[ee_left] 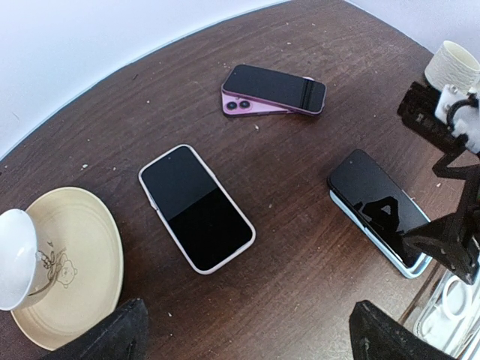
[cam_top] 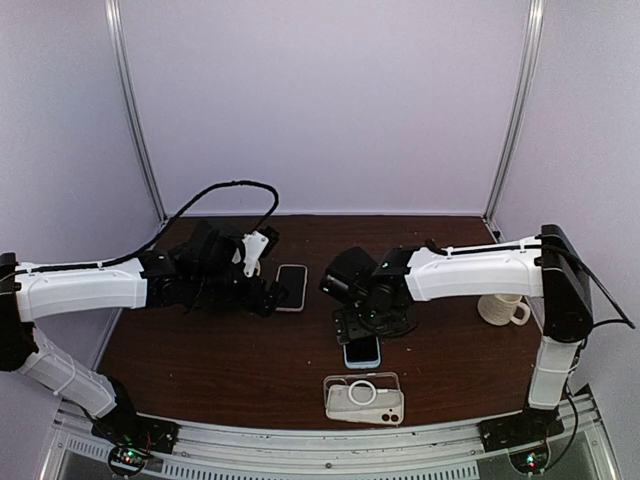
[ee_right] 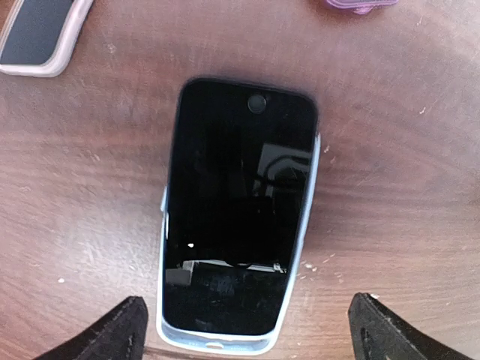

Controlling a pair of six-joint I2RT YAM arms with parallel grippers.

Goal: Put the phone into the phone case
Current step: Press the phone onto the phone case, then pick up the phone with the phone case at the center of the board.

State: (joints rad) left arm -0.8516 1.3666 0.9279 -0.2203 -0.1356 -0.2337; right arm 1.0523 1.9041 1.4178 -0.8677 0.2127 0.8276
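Observation:
The phone (ee_right: 238,195), black screen up, lies in a light blue phone case (ee_right: 217,339) on the brown table. The case's rim shows along the right side and the near end, while the phone's far end covers the rim there. My right gripper (ee_right: 247,343) hangs open just above its near end, one finger on each side, touching nothing. In the top view the same phone (cam_top: 362,351) shows just below the right gripper (cam_top: 372,318). My left gripper (ee_left: 247,337) is open over bare wood, near a white-cased phone (ee_left: 196,208).
A purple phone (ee_left: 274,91) lies further back. A clear case with a white ring (cam_top: 364,398) sits near the front edge. A cream plate (ee_left: 71,262) with a white cup (ee_left: 15,259) is at the left, and a mug (cam_top: 503,308) at the right.

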